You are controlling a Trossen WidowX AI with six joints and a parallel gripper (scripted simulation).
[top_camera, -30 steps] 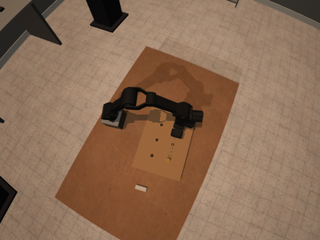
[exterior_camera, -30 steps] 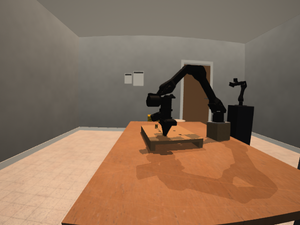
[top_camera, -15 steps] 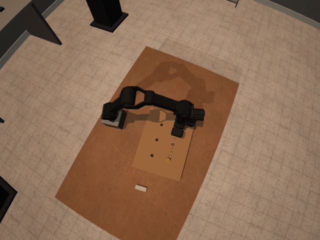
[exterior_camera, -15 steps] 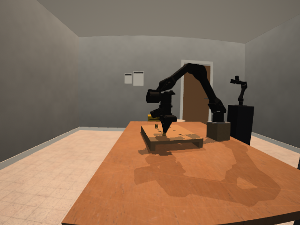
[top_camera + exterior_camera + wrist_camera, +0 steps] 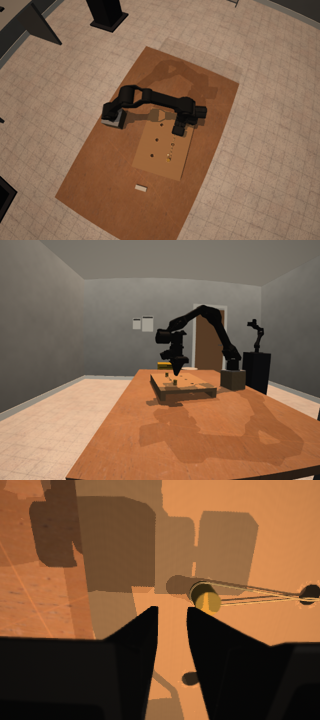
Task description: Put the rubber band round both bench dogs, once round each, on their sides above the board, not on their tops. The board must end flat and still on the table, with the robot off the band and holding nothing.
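The wooden board (image 5: 164,147) lies flat on the table, also in the exterior view (image 5: 180,385). Two yellow bench dogs stand in it: one at the near end (image 5: 168,159) and one under my gripper, seen in the wrist view (image 5: 205,597). In the side view they show as two short pegs (image 5: 166,374) (image 5: 175,381). The thin rubber band (image 5: 171,147) runs between them; in the wrist view the band (image 5: 250,592) loops round the side of the dog and stretches off to the right. My gripper (image 5: 172,614) hangs just above that dog, fingers slightly apart with nothing between them.
Empty dog holes (image 5: 156,139) run along the board's left side, and one (image 5: 310,594) lies under the band. A small white block (image 5: 140,188) lies on the table off the near end of the board. My base (image 5: 113,118) stands beside the board. A second arm on a black pedestal (image 5: 255,369) stands off the table.
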